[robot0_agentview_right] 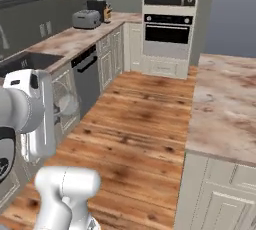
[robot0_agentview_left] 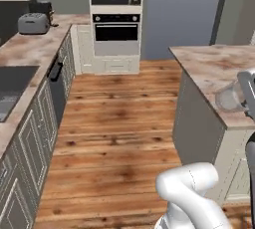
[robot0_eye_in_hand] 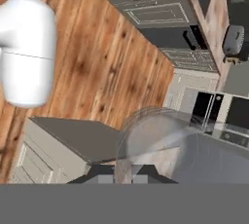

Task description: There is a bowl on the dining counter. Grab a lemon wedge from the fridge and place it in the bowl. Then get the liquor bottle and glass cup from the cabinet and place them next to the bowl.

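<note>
Wooden floor boards run through the middle of the kitchen in the left base view, with the wall counter (robot0_agentview_left: pixel 30 49) and a grey toaster (robot0_agentview_left: pixel 33 23) on the left, the oven stack (robot0_agentview_left: pixel 116 19) far behind, and the dining counter (robot0_agentview_left: pixel 214 68) on the right. At the right edge of this view the glass cup (robot0_agentview_left: pixel 230 97) is seen over the near part of that surface, against the white hand of the arm; whether it already rests on the stone I cannot tell. From the right base view the same cup (robot0_agentview_right: pixel 66 103) appears on the left, beside the white hand and above the floor side, while the beige surface (robot0_agentview_right: pixel 225 109) lies to the right. Looking along the hand, the cup (robot0_eye_in_hand: pixel 155 140) is close before the camera, and the fingers (robot0_eye_in_hand: pixel 124 172) are clenched on its wall, so the cup is held. I judge that this tumbler is light and stiff, but smooth and slippery, and it may break if it drops. A hold on the wall near the rim seems right, with the cup kept upright and set down gently.
</note>
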You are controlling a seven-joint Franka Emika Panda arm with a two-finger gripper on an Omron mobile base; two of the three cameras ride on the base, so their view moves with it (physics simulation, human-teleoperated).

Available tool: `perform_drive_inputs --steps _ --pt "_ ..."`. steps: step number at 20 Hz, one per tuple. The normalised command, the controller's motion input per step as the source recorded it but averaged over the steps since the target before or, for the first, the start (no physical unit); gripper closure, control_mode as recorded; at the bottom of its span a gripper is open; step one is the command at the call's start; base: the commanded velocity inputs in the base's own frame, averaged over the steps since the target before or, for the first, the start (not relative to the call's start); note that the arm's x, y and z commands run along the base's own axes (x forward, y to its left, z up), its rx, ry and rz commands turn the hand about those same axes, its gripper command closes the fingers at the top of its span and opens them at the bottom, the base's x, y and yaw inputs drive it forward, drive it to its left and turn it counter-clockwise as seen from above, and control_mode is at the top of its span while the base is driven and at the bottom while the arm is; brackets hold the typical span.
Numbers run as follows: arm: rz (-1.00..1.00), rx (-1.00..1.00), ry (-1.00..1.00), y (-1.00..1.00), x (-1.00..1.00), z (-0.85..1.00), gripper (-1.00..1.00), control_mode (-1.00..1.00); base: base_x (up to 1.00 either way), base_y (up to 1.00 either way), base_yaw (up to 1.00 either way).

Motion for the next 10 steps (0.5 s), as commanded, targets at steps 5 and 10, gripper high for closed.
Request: perform_drive_inputs --steps 5,10 --pt "0.0 0.0 0.0 0.0 0.0 0.0 1.0 1.0 0.55 0.12 -0.74" --pt "0.0 0.0 0.0 0.0 0.0 0.0 1.0 1.0 0.76 0.41 -0.66"
